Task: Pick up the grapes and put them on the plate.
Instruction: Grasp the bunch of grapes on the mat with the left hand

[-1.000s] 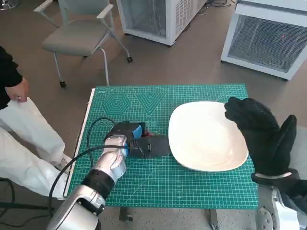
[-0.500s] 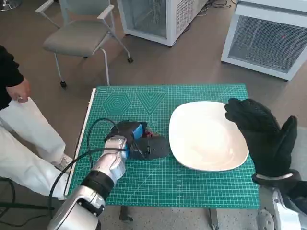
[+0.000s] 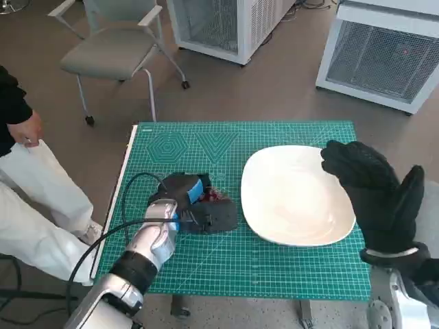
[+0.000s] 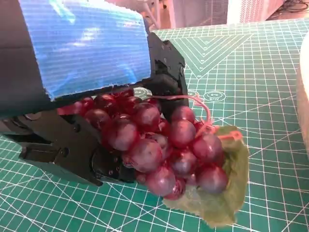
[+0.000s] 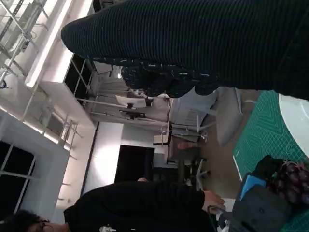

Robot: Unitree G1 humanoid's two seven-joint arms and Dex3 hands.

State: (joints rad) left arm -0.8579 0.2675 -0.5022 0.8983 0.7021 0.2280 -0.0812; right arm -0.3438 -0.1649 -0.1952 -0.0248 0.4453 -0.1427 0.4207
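One bunch of grapes (image 4: 164, 145), dark red with a single green leaf (image 4: 227, 193) under it, lies on the green cutting mat (image 3: 274, 267), just left of the one white plate (image 3: 295, 195) and apart from it. Two hands show. The left hand (image 3: 195, 199), black with blue tape over its back, sits on the mat at the left and is closed about the bunch: in the left wrist view its black fingers (image 4: 72, 150) press against the near side of the grapes while the taped back covers the top of the cluster, and the bunch with its leaf still touches the mat. In the head view only a small patch of red shows at the far side of that hand. The right hand (image 3: 374, 188), in its black knitted glove, is raised over the right edge of the plate with its fingers spread and nothing in it; the right wrist view shows its glove (image 5: 193, 43) as a dark band. One plate rests on the right half of the mat with nothing on it. One person (image 3: 20, 157) stands at the left beside the table, in a dark top and white trousers. One grey chair (image 3: 113, 48) stands on the floor beyond the table's far left corner, and two white ventilated cabinets stand beyond it, one (image 3: 226, 24) at the far middle, one (image 3: 384, 51) at the far right.
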